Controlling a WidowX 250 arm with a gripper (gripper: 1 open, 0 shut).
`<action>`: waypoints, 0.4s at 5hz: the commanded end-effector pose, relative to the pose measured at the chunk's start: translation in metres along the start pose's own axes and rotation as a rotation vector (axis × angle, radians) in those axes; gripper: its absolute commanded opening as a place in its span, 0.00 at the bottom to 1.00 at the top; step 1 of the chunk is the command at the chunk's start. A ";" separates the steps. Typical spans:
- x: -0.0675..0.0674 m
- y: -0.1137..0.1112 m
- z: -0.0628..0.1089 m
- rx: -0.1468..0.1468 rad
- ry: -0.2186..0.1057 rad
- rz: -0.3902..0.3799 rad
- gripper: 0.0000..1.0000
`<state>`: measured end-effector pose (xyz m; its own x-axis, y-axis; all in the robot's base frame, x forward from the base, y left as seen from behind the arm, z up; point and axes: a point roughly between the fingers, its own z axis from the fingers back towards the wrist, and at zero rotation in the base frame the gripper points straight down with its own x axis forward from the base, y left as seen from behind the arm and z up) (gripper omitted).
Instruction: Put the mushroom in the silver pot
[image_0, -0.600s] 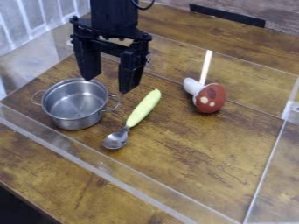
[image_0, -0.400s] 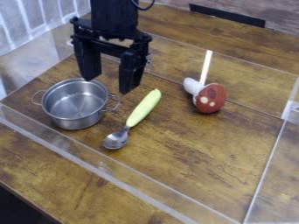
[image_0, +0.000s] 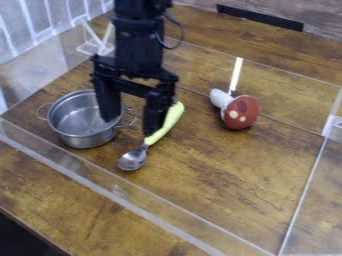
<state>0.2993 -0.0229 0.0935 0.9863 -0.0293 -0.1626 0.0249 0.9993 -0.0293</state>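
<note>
The mushroom (image_0: 237, 109) lies on its side on the wooden table at the right, its reddish-brown cap toward the front and its white stem pointing back-left. At the left the silver pot (image_0: 78, 120) stands upright with nothing in it. My black gripper (image_0: 132, 126) hangs pointing down between them, by the pot's right rim and well left of the mushroom. It is open, with nothing held between its fingers (image_0: 155, 118). Its right finger covers part of a metal spoon's yellow-green handle.
The metal spoon (image_0: 134, 157) lies just in front of the gripper. A white stick (image_0: 237, 72) stands behind the mushroom. Clear acrylic walls (image_0: 160, 215) border the work area at the front and on the right. White bars (image_0: 34, 25) stand at the back left.
The gripper has come down and toward the front, now standing beside the pot's right rim and over the spoon's handle. It stayed open. Mushroom, pot and spoon have not moved.
</note>
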 end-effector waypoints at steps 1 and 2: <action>0.027 -0.028 0.022 -0.008 -0.093 -0.049 1.00; 0.052 -0.054 0.026 -0.007 -0.128 -0.083 1.00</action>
<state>0.3479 -0.0706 0.0925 0.9908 -0.0958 -0.0952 0.0925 0.9950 -0.0384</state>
